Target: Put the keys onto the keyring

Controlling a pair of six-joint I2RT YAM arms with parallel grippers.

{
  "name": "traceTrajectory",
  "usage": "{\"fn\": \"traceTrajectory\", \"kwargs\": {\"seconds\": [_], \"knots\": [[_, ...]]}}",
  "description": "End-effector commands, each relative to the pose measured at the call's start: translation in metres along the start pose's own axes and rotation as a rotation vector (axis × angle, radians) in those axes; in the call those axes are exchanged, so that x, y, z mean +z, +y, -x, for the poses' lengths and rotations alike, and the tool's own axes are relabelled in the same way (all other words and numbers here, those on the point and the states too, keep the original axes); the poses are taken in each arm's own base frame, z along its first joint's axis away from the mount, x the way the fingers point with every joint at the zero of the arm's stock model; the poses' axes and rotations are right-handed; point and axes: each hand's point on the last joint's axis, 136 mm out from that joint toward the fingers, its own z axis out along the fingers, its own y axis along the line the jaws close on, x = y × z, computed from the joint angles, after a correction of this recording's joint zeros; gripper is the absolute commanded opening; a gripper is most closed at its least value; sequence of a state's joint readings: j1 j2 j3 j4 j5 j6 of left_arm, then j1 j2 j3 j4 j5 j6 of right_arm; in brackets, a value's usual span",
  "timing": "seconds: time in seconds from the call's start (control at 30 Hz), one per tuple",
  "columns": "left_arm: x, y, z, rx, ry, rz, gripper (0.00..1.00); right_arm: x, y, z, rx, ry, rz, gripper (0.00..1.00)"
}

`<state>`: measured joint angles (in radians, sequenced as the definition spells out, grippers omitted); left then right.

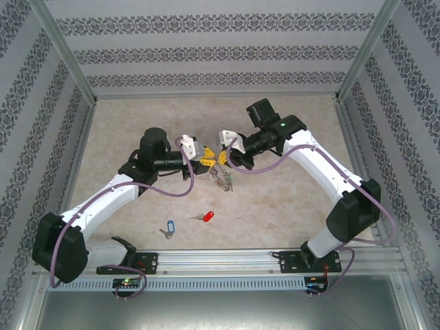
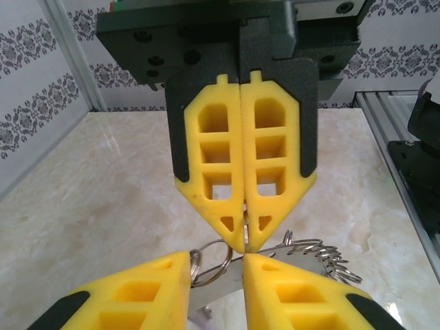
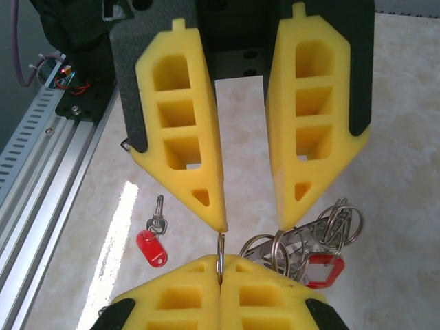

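Nearest you, blue key (image 1: 168, 228) and red key (image 1: 206, 216) lie loose on the tabletop (image 1: 289, 206), not yet threaded. Your left jaws stand part-way apart, tips at the keyring (image 1: 221, 177), nothing gripped between them. Your right jaws are shut on its wire, holding it lifted, probably so a key can slide on.

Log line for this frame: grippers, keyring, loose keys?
right gripper: shut on keyring | left gripper: jaws apart at keyring, nothing gripped | red-tag key: on table | blue-tag key: on table
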<state>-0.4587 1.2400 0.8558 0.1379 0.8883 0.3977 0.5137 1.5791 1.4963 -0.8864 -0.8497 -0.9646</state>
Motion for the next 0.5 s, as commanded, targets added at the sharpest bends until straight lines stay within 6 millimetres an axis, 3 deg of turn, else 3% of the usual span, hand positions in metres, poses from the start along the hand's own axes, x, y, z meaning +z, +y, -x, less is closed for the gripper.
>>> {"fn": "traceTrajectory", "kwargs": {"seconds": [0.0, 0.47], "knots": [[-0.0009, -0.0186, 0.0145, 0.038, -0.033, -0.075, 0.28, -0.0026, 0.0022, 0.0153, -0.043, -0.049, -0.008, 0.00], [-0.0011, -0.0105, 0.0192, 0.048, -0.026, -0.036, 0.27, -0.0047, 0.0041, 0.0194, -0.053, -0.081, -0.017, 0.00]]}}
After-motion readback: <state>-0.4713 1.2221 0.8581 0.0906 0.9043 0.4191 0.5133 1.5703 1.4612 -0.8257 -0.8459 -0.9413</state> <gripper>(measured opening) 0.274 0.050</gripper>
